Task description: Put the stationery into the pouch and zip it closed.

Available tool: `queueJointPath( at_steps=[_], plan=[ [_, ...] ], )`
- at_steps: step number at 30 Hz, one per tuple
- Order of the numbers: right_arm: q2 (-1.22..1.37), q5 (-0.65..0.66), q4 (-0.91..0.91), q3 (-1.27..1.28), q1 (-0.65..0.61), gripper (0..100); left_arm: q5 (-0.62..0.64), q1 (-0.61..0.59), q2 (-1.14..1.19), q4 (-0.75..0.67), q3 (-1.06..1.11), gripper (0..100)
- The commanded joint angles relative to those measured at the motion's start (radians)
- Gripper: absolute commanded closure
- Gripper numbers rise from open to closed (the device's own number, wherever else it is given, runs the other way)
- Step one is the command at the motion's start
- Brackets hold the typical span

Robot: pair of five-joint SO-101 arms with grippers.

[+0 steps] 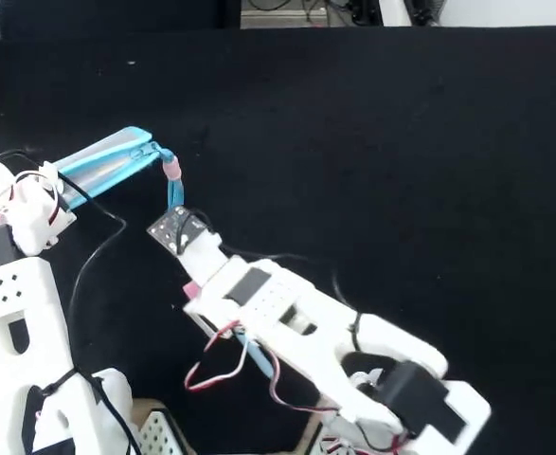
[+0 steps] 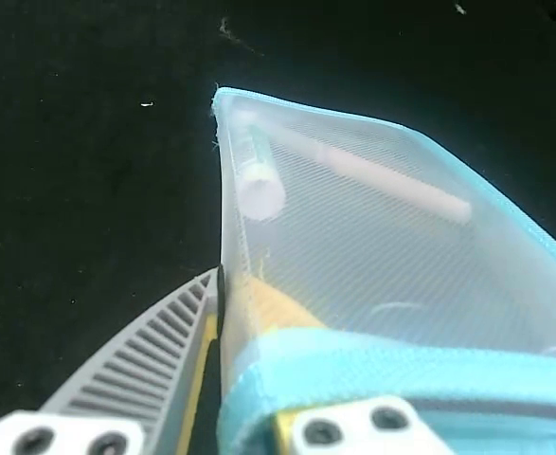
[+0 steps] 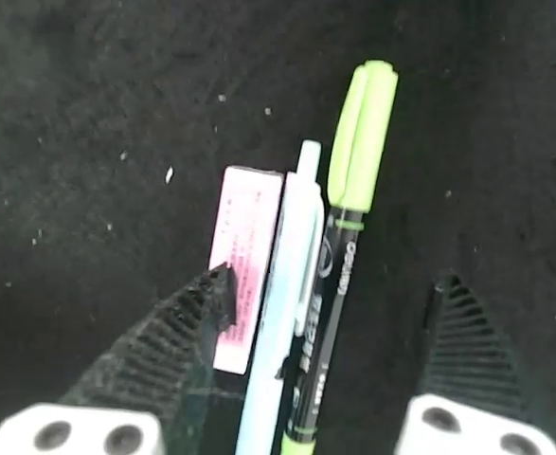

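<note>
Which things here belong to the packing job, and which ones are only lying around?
Belong to the job: pouch, holding a tube and white stick; pink eraser, light blue pen, green pen.
Just there: black table cover, clutter beyond the far edge.

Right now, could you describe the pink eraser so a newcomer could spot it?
On the black table, three items lie together below the open right gripper. The eraser is the short pink block; its neighbours are a pale blue pen and a green pen.
</note>
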Motion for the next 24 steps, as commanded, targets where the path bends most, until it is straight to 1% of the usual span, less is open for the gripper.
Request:
queueJointPath(
  at_steps=[1, 5, 8, 15, 19, 22, 24],
  plan=[
    [0.045, -0.008, -0.008, -0.051, 0.031, 68.4, 0.009, -0.015, -0.008, -0.017, -0.062, 97],
    [0.012, -0.005, 0.078, -0.077, 0.097, 68.4, 0.008, -0.01, -0.008, -0.015, -0.059, 97],
    [-0.038, -0.003, 0.123, -0.079, 0.109, 68.4, 0.008, -0.008, -0.008, -0.017, -0.059, 97],
    [-0.13, -0.002, 0.12, -0.039, 0.109, 68.4, 0.006, -0.007, -0.008, -0.017, -0.059, 97],
    [-0.097, 0.0, 0.046, -0.019, 0.11, 68.4, 0.006, -0.007, -0.008, -0.015, -0.058, 97],
    [-0.015, 0.0, -0.064, -0.01, 0.121, 68.4, 0.005, -0.005, -0.008, -0.012, -0.058, 97],
    [0.05, 0.0, -0.091, -0.038, 0.146, 68.5, 0.005, -0.005, -0.008, -0.012, -0.058, 97]
  ],
)
